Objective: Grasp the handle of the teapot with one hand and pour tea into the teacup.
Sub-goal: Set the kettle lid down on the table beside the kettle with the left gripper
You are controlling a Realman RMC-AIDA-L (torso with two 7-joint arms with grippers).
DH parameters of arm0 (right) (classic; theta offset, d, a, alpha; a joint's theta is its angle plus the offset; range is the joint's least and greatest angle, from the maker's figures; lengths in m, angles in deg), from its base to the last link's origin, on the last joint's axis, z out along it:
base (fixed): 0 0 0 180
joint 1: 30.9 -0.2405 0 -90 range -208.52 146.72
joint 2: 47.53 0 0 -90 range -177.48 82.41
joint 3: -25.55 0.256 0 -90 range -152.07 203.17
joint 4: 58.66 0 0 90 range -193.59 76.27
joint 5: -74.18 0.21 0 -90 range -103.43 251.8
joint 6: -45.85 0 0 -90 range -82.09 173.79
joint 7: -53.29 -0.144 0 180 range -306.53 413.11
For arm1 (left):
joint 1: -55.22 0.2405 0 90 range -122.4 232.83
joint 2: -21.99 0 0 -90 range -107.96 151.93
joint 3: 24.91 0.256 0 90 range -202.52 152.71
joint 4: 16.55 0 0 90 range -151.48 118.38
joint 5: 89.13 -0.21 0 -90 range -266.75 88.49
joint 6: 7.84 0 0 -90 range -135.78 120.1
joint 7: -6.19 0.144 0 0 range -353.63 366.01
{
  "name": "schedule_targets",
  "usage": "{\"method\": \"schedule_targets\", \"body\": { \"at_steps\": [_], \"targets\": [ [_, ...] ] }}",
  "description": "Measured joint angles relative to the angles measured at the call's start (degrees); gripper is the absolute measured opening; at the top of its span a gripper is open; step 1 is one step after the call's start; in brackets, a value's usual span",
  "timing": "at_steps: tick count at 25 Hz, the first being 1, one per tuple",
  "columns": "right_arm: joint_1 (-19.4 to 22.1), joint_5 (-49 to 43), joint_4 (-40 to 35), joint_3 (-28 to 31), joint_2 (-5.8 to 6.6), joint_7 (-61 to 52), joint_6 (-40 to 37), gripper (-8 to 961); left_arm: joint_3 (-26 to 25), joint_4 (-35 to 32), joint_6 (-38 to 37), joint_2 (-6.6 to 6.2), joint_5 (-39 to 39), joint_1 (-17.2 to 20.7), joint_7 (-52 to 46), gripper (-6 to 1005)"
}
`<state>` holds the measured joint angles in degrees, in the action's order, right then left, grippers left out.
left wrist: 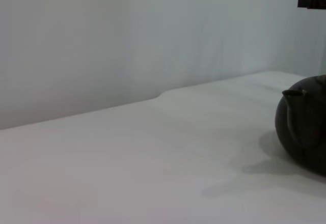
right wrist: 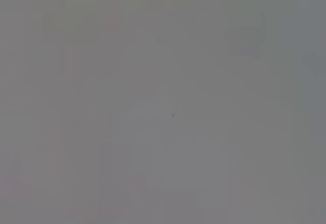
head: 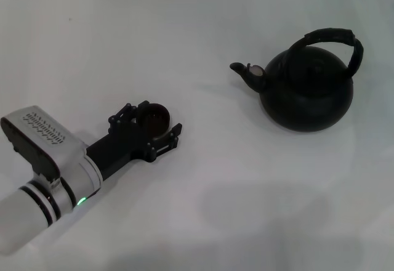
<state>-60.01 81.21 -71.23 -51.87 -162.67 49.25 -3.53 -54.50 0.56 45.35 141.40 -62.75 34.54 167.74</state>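
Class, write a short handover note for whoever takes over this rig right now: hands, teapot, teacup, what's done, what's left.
Left hand: low over the table, fingers open around the teacup, not clearly gripping it.
Right hand: not in view.
Teapot: upright on the table to the robot's right, spout pointing toward the teacup, handle untouched.
Done: nothing poured.
Left: grasp the handle, lift, tip tea into the teacup.
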Motion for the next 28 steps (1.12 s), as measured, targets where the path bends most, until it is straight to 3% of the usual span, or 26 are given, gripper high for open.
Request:
{"method": "schedule_targets", "body": {
  "at_steps": [4,16,25,28],
  "targets": [
    [0.02,0.00,0.00,0.00,0.01,0.00,0.00,707,-0.03,0.16,0.21,-0.07,0.00,0.09,0.09,882],
    [0.03,0.00,0.00,0.05,0.01,0.00,-0.01,708,-1.08,-1.17,7.99,-0.41,0.78,1.10,0.14,879],
    [0.61,0.00,-0.01,0.08,-0.02,-0.59,-0.26,708,-5.35,-4.59,19.00,-0.42,1.11,2.83,0.17,880],
    [0.99,-0.25,-0.05,-0.35,-0.02,-4.62,-0.58,709,-9.21,-5.20,22.79,-0.28,1.97,4.10,0.17,881]
  ]
}}
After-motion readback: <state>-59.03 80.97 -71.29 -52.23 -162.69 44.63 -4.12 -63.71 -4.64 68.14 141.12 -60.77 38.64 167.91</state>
